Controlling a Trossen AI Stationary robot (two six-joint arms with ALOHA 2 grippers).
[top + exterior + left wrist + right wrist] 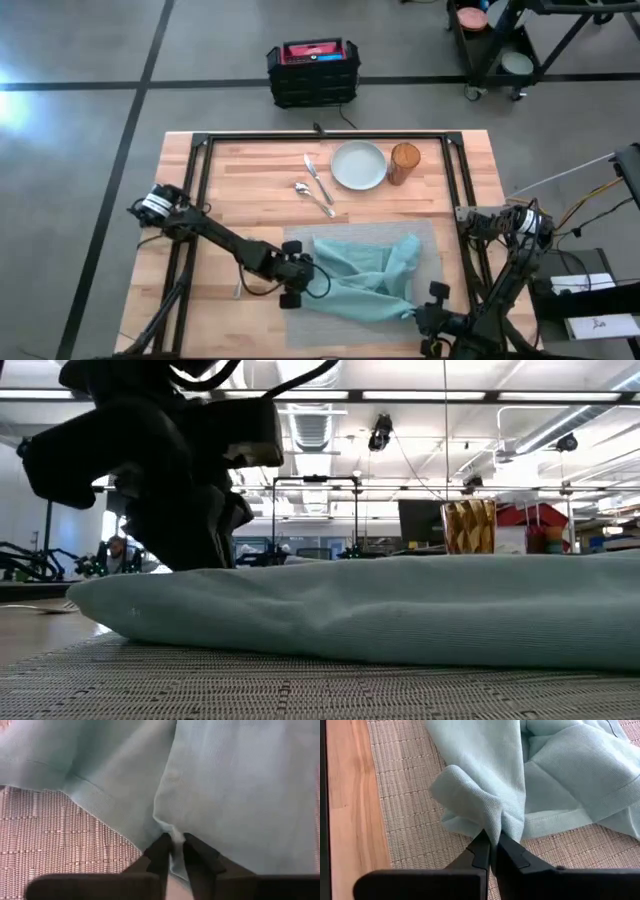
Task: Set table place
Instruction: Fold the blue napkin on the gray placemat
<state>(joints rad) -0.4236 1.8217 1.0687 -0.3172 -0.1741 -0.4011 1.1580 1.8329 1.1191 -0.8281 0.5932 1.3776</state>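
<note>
Woven grey placemat (pixel 300 685) fills the bottom of the low view, and on it lies the teal napkin (pixel 400 600), a long rumpled fold across the middle of the frame. From above, the placemat (pixel 300 322) sits at the lower centre of the table (pixel 250 180), with the napkin (pixel 365 275) crumpled over it.

Both grippers have hold of the cloth. At the napkin's left edge in the high view, the left gripper (pixel 305 270) has its fingers (pixel 197 855) pinched almost together on a fold of the fabric — the left wrist view shows cloth between the tips. At the napkin's lower right corner, the right gripper (pixel 425 305) is clamped on a bunched corner, its fingers (pixel 482 850) nearly touching around it.

Higher on the table, well apart from the placemat, stand the pale plate (pixel 358 165) and just right of it the amber glass (pixel 404 163); left of the plate lie the knife (pixel 317 178) and spoon (pixel 312 197).
</note>
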